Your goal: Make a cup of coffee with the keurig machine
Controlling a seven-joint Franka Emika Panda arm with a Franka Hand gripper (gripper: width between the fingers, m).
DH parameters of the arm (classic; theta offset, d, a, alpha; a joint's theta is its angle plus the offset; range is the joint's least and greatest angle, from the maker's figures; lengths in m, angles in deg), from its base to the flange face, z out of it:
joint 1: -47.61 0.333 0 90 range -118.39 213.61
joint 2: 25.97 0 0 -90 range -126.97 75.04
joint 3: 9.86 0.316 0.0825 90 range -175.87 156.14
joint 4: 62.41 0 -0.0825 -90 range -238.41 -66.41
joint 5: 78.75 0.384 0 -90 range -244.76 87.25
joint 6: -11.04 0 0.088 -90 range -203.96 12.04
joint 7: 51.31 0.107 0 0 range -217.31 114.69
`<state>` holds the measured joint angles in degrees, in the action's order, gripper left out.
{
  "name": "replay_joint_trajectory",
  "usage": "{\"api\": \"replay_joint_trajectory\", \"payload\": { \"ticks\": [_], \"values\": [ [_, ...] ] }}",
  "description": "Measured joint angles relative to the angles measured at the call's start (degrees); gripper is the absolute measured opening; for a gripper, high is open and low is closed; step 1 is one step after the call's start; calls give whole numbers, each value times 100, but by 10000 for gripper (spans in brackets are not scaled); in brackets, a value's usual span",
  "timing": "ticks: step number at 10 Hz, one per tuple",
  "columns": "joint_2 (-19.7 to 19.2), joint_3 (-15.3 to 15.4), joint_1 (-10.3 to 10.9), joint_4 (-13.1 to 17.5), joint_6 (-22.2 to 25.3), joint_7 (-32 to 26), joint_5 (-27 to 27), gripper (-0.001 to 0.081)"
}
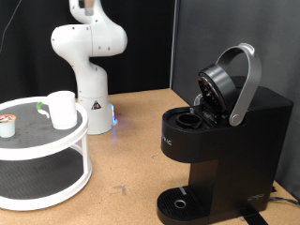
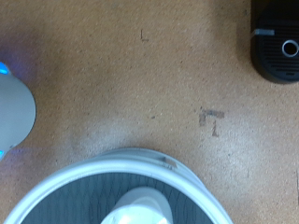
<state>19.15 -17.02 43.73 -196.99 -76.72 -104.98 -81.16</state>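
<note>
The white cup (image 1: 62, 109) stands upright on the top tier of a round white two-tier stand (image 1: 82, 131) at the exterior view's left. The black keurig machine (image 1: 225, 150) stands at the exterior view's right with its silver-handled lid (image 1: 234, 82) raised and its pod chamber (image 1: 190, 119) open. Its round drip tray (image 1: 180, 203) has nothing on it. Only a fingertip of the gripper shows, at the exterior view's top edge. The wrist view looks straight down from high up on the cup's top (image 2: 140, 207), the stand's rim (image 2: 65, 182) and a corner of the machine (image 2: 277, 42).
A tiny white pod with a reddish-brown top (image 1: 7, 124) sits on the stand beside the cup. The robot's white base (image 1: 89, 56) stands behind the stand and shows in the wrist view (image 2: 14, 112). Brown tabletop (image 1: 131, 150) lies between stand and machine.
</note>
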Motion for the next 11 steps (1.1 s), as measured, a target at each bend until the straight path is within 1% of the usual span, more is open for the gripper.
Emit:
{"api": "replay_joint_trajectory", "payload": {
  "ticks": [1, 3, 5, 7, 9, 11],
  "values": [
    [37, -98, -14, 0, 4, -129, -19, 802],
    [30, -99, -14, -17, 4, -115, -18, 802],
    [57, -217, -82, -26, 3, -172, -137, 802],
    [98, -557, -196, -21, 5, -500, -291, 802],
    [100, -867, -314, -18, 7, -838, -645, 802],
    [79, -1143, -382, -9, 7, -1042, -857, 802]
  ]
}}
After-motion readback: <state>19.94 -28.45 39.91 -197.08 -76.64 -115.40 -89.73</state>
